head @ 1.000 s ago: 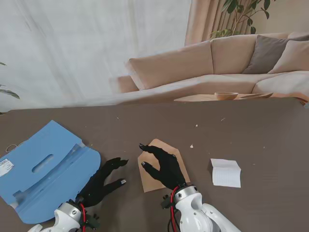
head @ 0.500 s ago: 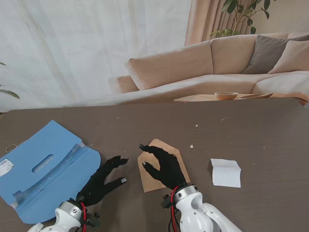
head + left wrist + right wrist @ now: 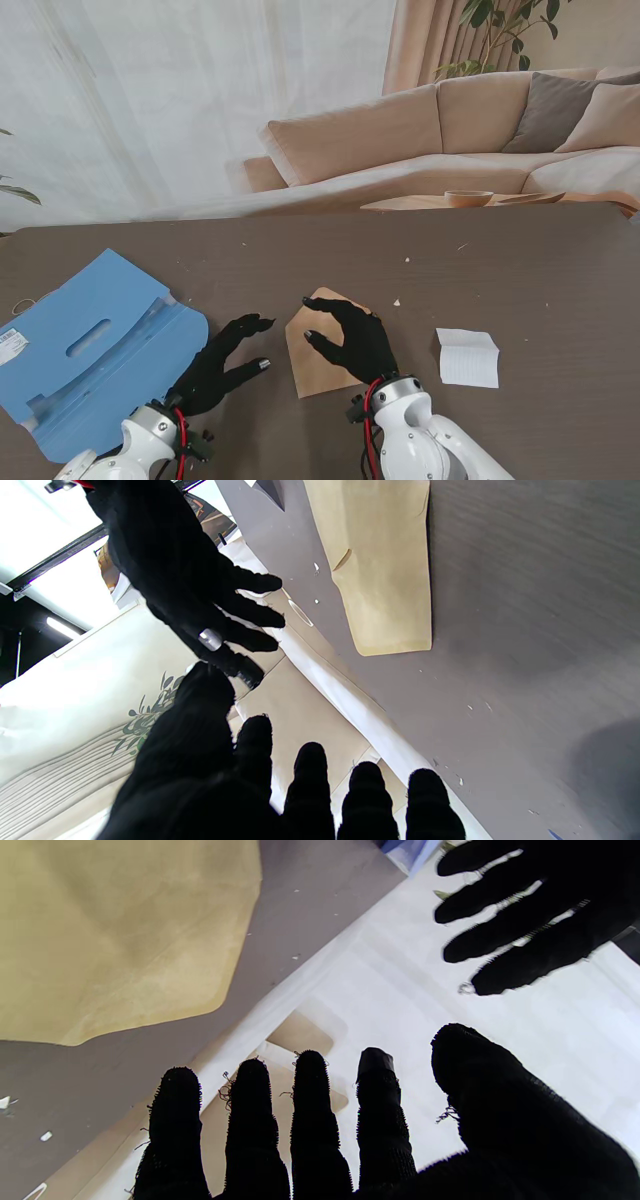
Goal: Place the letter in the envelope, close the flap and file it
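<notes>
The tan envelope [image 3: 318, 345] lies flat on the brown desk [image 3: 520, 270] near its middle, pointed flap open toward the far side, and the right hand [image 3: 352, 337] hovers over its right part with fingers spread, holding nothing. Just left of the envelope the left hand [image 3: 222, 362] is also open-fingered and empty, raised off the desk between the envelope and the blue file folder [image 3: 95, 350], which lies open at the near left. The white folded letter [image 3: 468, 357] rests on the desk to the right, well apart from the envelope and untouched by either hand.
</notes>
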Motion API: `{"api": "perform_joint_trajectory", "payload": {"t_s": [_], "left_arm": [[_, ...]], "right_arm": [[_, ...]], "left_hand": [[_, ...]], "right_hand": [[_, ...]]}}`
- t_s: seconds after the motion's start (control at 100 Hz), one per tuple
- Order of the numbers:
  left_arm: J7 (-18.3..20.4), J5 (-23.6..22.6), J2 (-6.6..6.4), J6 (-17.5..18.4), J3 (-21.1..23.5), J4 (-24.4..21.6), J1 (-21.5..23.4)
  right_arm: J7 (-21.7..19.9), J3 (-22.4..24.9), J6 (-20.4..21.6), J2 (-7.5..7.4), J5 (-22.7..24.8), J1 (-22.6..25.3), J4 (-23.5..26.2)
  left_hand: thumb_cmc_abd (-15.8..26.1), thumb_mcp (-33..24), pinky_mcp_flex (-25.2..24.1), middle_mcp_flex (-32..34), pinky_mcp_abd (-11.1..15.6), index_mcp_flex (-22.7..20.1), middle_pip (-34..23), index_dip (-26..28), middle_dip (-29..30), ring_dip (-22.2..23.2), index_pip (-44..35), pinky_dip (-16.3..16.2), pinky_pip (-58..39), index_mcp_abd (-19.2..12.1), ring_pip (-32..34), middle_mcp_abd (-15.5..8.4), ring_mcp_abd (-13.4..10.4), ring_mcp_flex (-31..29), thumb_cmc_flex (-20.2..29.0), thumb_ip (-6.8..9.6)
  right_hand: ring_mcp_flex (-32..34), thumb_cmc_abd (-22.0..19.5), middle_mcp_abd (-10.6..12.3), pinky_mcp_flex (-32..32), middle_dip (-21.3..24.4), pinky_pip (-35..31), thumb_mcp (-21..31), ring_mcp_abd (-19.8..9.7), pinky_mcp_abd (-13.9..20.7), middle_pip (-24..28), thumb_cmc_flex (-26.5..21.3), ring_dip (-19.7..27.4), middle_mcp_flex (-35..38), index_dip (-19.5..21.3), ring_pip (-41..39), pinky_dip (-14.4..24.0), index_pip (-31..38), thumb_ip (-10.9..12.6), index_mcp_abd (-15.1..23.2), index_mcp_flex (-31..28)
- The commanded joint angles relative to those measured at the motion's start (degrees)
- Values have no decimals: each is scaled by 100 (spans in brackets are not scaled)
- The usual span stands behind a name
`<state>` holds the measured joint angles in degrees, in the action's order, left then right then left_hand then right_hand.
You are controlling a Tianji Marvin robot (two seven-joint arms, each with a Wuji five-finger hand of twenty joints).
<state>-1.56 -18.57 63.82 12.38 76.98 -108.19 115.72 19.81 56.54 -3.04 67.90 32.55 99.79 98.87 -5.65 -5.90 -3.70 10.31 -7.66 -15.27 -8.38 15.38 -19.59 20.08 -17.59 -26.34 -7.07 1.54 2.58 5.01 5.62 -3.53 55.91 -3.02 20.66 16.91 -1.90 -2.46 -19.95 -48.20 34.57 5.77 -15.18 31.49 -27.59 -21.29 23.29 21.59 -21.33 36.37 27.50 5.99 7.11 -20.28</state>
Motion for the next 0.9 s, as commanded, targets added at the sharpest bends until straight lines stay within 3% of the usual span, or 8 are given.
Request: {"api": "perform_joint_trajectory", "payload": {"t_s": [0.0,0.23,0.45,0.75,0.89], "left_arm": [[72,33,32,-3,-8,-40,6],[183,158,15,137,59,-16,31],[243,251,8,224,100,50,26],[303,370,9,157,73,158,-93],[335,401,5,142,76,167,-110]], "right_arm": [[-167,73,-124,-60,30,-161,-54],[-819,167,-526,-191,320,-892,-563],[-1316,-183,-605,-281,538,-1844,-1458],[-1387,-926,-475,-207,384,-2796,-2657],[-1392,-1241,-450,-158,317,-3115,-3036]], "left_hand": [[8,-123,-60,-72,93,152,-133,36,-96,149,-79,-136,-60,-26,54,-64,-38,176,142,141],[-10,-191,-66,-58,83,124,-164,38,-112,200,-78,-200,-42,-20,40,-43,-33,178,113,133],[-20,-241,-62,-52,83,94,-186,35,-109,211,-66,-226,-18,-21,25,-45,-30,177,85,126],[-30,-309,-55,-57,84,98,-188,35,-99,206,-50,-244,9,-26,13,-44,-37,173,58,119],[-38,-330,-53,-55,82,104,-189,36,-97,208,-47,-252,15,-33,14,-50,-32,175,44,115]], "right_hand": [[157,76,2,-44,-9,-156,101,144,-19,3,26,-82,139,94,-89,105,58,-99,-44,-114],[203,261,49,-103,27,-345,643,125,-1,6,33,-61,104,149,-148,55,65,60,-46,-74],[139,510,59,-151,-17,-514,964,52,71,169,104,-71,-77,182,-220,18,97,-37,-37,59],[64,625,7,-175,-125,-642,1103,27,109,366,151,-123,-187,184,-349,20,114,-111,-137,12],[-300,736,-36,-25,-255,-635,1168,-56,222,509,185,-150,-677,49,-388,0,-65,-217,-345,91]]}}
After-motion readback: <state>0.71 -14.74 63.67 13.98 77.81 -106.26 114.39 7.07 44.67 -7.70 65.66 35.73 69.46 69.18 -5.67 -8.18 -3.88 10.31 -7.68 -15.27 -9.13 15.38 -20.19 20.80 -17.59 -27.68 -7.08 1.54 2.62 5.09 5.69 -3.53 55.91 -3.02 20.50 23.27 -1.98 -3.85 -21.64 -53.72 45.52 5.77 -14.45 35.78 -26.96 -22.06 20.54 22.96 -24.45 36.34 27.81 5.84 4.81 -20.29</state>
